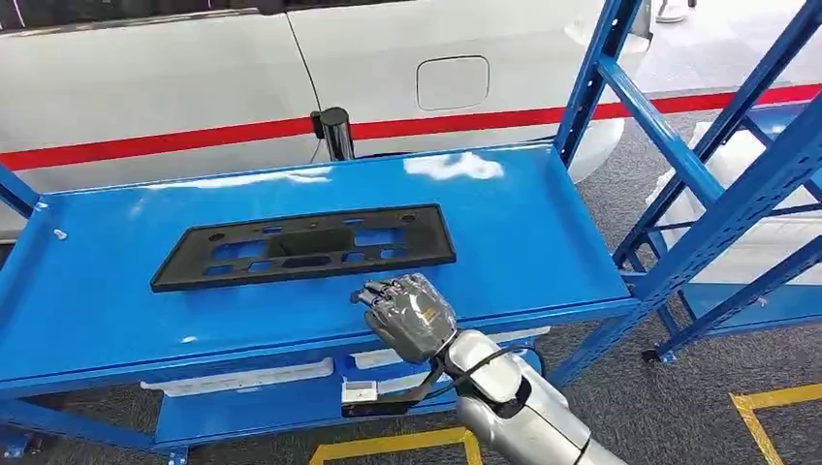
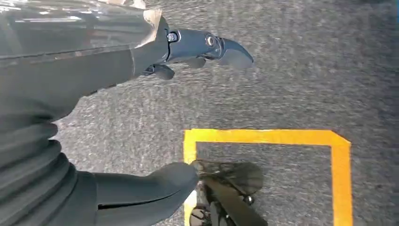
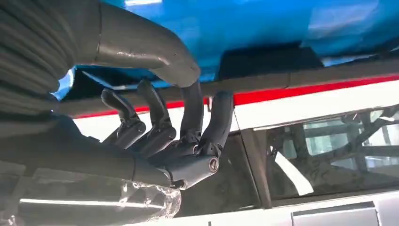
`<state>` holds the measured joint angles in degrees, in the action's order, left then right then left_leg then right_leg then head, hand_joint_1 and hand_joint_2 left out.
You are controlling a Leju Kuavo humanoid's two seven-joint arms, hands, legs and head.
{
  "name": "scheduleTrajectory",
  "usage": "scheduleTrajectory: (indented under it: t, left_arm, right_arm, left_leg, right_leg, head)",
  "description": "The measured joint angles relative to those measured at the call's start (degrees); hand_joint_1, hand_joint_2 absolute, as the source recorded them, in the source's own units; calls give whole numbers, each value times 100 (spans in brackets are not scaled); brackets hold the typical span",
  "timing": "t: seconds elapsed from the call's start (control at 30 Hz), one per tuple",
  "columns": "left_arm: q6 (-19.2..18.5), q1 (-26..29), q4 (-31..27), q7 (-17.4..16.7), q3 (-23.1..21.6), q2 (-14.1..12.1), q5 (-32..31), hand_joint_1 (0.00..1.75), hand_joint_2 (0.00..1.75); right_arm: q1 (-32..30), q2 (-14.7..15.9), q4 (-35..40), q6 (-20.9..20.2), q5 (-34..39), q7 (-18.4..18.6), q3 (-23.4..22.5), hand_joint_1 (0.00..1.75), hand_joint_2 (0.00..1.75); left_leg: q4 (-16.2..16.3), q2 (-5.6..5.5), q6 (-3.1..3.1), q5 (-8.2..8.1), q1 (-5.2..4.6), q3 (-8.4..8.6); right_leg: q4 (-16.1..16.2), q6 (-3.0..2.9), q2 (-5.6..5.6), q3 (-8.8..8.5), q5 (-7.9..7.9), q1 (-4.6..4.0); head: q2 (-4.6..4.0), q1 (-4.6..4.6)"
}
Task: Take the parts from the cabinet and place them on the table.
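Filling the background of the head view is a white car body with a red stripe [image 1: 194,145], and in front of it stands the glossy blue metal cabinet shelf, flanked on the right by blue steel cabinet racking [image 1: 717,184]. Below this shelf, a lower blue shelf [image 1: 242,407] carries white parts I cannot make out clearly. Grey carpet with yellow tape lines [image 1: 775,397] covers the floor.

Lying flat on the upper shelf is the long black plastic plate-shaped part with cut-outs [image 1: 305,247], its long axis running left to right across the robot's view, slightly tilted. It is yet to be taken.

The silver right hand [image 1: 407,315] hovers over the near edge of the shelf, just in front of the part's right half, fingers curled inward and holding nothing; the right wrist view confirms the fingers [image 3: 160,127] are curled and empty. The part lies forward and slightly left of this hand, so the right arm is plainly the nearer one.

The left hand [image 2: 141,117] hangs toward the floor, thumb and fingers apart, empty.
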<state>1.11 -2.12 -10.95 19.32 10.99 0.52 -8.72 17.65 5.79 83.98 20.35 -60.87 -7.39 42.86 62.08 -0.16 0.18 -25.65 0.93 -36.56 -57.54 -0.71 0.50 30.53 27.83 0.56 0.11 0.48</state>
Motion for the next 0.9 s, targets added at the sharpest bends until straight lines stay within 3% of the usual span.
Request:
scheduleTrajectory:
  t: [0.03,0.07,0.17,0.2,0.23,0.3,0.37,0.4,0.43,0.5,0.53,0.57,0.6,0.63,0.67,0.8,0.9]
  left_arm:
    - [0,-2,0,0,-2,-15,0,0,175]
    - [-4,-9,-2,-9,-7,-16,-4,0,175]
    - [2,-19,-17,-15,-11,-33,-9,0,175]
    - [2,-24,-24,-18,-11,-28,-9,0,175]
    - [2,-24,-33,-20,-13,-17,-11,0,175]
    - [2,-57,-35,-31,-13,-22,-17,0,175]
    - [0,-69,-35,-44,-15,-13,-22,0,175]
    - [0,-73,-39,-66,-17,-9,-24,0,175]
    - [0,-69,-39,-85,-17,0,-24,0,175]
    - [0,-84,-44,-105,-20,20,-24,0,175]
    - [2,-89,-46,-125,-20,20,-24,0,175]
    - [24,-99,-50,-153,-20,2,-24,0,175]
    - [44,-105,-52,-175,-20,0,-24,0,175]
    - [74,-106,-59,-186,-20,-11,-24,0,175]
    - [96,-106,-59,-188,-20,-2,-24,0,175]
    - [131,-126,-74,-201,-20,11,-24,0,175]
    - [146,-132,-85,-236,-20,15,-26,0,175]
  right_arm:
    - [0,-7,15,2,-4,4,-9,175,175]
    - [15,-11,28,7,-13,13,-15,175,175]
    - [-1,-20,55,9,-31,17,-31,175,175]
    - [-1,-31,83,11,-35,17,-44,175,175]
    - [6,-31,98,11,-39,17,-68,175,175]
    - [28,-35,127,11,-52,17,-83,175,175]
    - [13,-26,127,7,-55,17,-87,175,175]
    - [16,-26,127,4,-59,17,-85,175,175]
    - [24,-31,127,2,-59,17,-85,175,175]
    - [46,-37,127,-4,-72,17,-83,175,175]
    - [63,-37,127,-13,-83,15,-76,175,175]
    - [93,-52,122,-37,-92,15,-66,175,175]
    - [105,-70,122,-65,-120,15,-55,175,175]
    - [112,-90,122,-85,-142,17,-46,175,175]
    - [137,-109,122,-118,-155,17,-37,175,175]
    - [274,-175,114,-212,-173,17,26,175,175]
    - [399,-192,61,-321,-138,13,107,175,175]
  left_leg:
    - [-356,0,70,123,-30,155]
    - [-407,8,75,50,-51,215]
    - [-410,-5,126,25,-97,206]
    - [-499,-3,161,55,-37,281]
    - [-546,1,177,57,-37,335]
    - [-548,7,235,14,-30,376]
    - [-546,-2,241,-34,-32,407]
    - [-546,-11,231,-69,-30,450]
    - [-545,-18,216,-107,-24,503]
    - [-537,-39,164,-199,-6,650]
    - [-535,-42,121,-248,-10,678]
    - [-499,-51,70,-314,-63,655]
    - [-493,-43,66,-336,-60,648]
    - [-491,-41,147,-335,-58,661]
    - [-500,-34,173,-328,-55,666]
    - [-578,-17,172,-333,-38,704]
    - [-611,-8,141,-344,-35,720]
  right_leg:
    - [12,17,1,2,43,5]
    - [-1,72,8,-30,81,-75]
    - [44,141,9,-50,108,-21]
    - [25,179,4,-31,140,-66]
    - [-135,196,-11,21,186,-33]
    - [-967,160,-10,504,487,-26]
    - [-1782,181,-9,1034,684,-14]
    - [-1900,240,-10,1195,620,2]
    - [-1680,311,-12,1148,443,19]
    - [-571,461,-32,691,-150,70]
    - [-134,491,-65,525,-353,102]
    - [-72,422,-64,442,-350,75]
    - [-55,328,-48,451,-364,114]
    - [-57,319,-40,455,-368,104]
    - [-57,318,-29,454,-368,92]
    - [-56,249,-11,453,-324,59]
    - [-57,228,-11,453,-312,48]
  head:
    - [0,9]
    - [0,11]
    - [0,4]
    - [0,7]
    - [0,13]
    - [0,15]
    - [0,13]
    - [0,13]
    - [0,13]
    - [0,13]
    - [0,20]
    - [0,20]
    - [0,4]
    - [0,2]
    - [0,4]
    - [0,4]
    - [0,4]
